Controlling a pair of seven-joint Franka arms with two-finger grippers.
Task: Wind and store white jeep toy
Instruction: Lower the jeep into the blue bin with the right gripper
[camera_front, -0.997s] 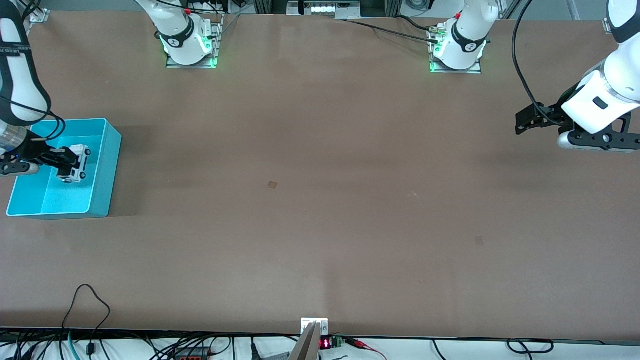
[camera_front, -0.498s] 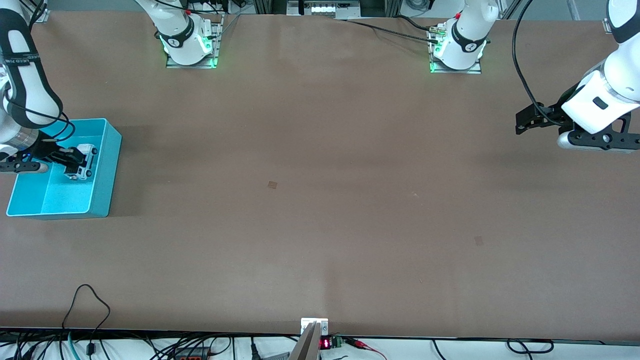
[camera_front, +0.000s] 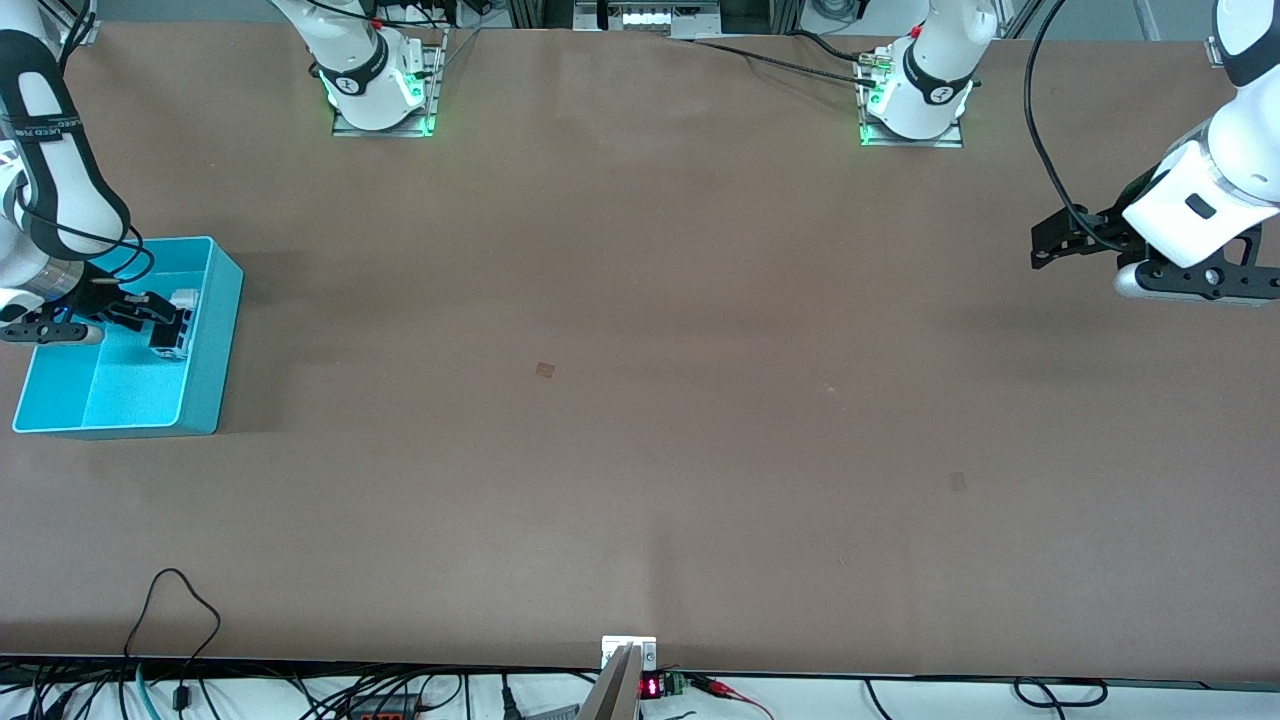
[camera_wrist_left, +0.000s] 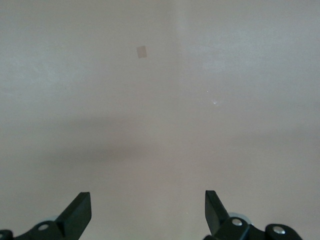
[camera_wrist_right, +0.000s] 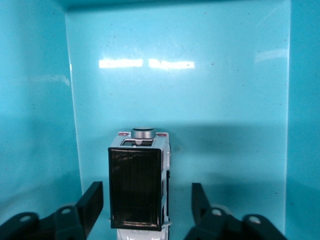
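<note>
The white jeep toy (camera_front: 176, 324) lies inside the turquoise bin (camera_front: 212, 380), against the bin wall that faces the left arm's end. In the right wrist view its black roof (camera_wrist_right: 136, 186) sits between my right gripper's (camera_wrist_right: 146, 201) two fingers, with a gap on each side, against the bin's floor (camera_wrist_right: 210, 100). My right gripper (camera_front: 150, 316) is open, low inside the bin. My left gripper (camera_front: 1046, 246) is open and empty, held above the bare table at the left arm's end; the left wrist view shows its spread fingertips (camera_wrist_left: 80, 206) over the tabletop.
The bin stands at the right arm's end of the brown table (camera_front: 640, 400). The two arm bases (camera_front: 380, 95) (camera_front: 915, 100) stand along the table edge farthest from the front camera. Cables (camera_front: 175, 620) hang at the nearest edge.
My right gripper carried the toy toward the bin wall facing the left arm's end, lowered it and opened, letting it go. The left arm has not moved.
</note>
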